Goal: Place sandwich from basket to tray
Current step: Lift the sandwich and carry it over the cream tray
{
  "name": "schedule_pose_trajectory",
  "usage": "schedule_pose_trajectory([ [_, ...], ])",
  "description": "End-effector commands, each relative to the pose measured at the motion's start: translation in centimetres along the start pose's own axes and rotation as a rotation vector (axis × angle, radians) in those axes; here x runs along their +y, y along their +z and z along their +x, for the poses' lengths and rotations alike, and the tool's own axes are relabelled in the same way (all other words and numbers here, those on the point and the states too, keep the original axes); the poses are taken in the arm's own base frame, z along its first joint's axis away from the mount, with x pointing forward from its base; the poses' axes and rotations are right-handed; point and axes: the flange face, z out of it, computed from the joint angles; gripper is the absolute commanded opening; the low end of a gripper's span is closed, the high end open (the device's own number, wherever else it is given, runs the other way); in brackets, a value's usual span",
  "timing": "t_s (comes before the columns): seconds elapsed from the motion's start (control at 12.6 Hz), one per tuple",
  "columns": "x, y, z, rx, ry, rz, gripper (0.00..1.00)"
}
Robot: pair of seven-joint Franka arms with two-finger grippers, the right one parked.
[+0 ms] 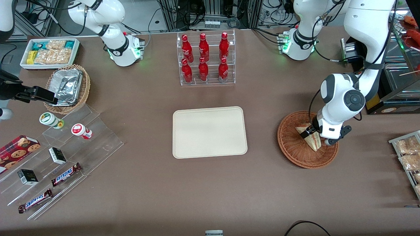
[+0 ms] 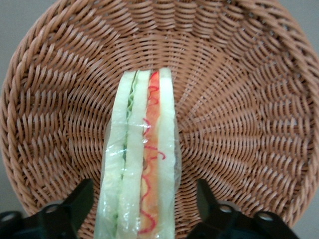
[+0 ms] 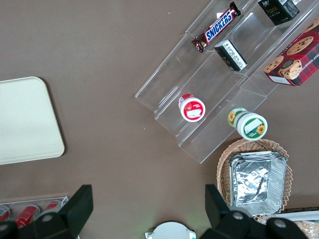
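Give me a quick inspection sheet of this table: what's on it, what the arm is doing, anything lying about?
Surface: brown table, no spills seen.
Job's things: sandwich, wrapped, stands on edge in the basket; tray bare, mid-table.
Tool: tool down in the basket, open, one finger on each side of the sandwich, not touching it.
Clutter: rack of red bottles farther from the front camera than the tray; toward the parked arm's end, a clear stepped stand with chocolate bars, small boxes and two cups, a tan basket of foil trays, a white bin of snacks.
Cables: black cable at the table's near edge.
Surroundings: equipment racks with wiring.
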Motion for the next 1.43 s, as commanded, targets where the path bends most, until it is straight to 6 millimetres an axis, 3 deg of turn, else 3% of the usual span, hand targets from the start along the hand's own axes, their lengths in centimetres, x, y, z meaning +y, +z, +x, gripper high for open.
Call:
schedule_pose_trajectory([
  [0.0,-0.4,-1.3,-0.8,-0.033,0.022,0.033,0.0],
  [0.24,0.4,-4.9,0.0,-0.071,0.116,0.06,0.0],
  [0.4,2.7,-8.4,1.1,-0.101,0.139,0.081,0.0],
  [0.56,6.3,-10.4,0.4,-0.111,0.209,0.113,0.0],
  [0.88,13.3,-10.2,-2.8,-0.098,0.329,0.104,0.0],
  [1.12,20.9,-7.4,-7.5,-0.107,0.442,0.11,0.0],
  [1.35,26.5,-5.5,-12.1,-0.099,0.436,0.101,0.0],
])
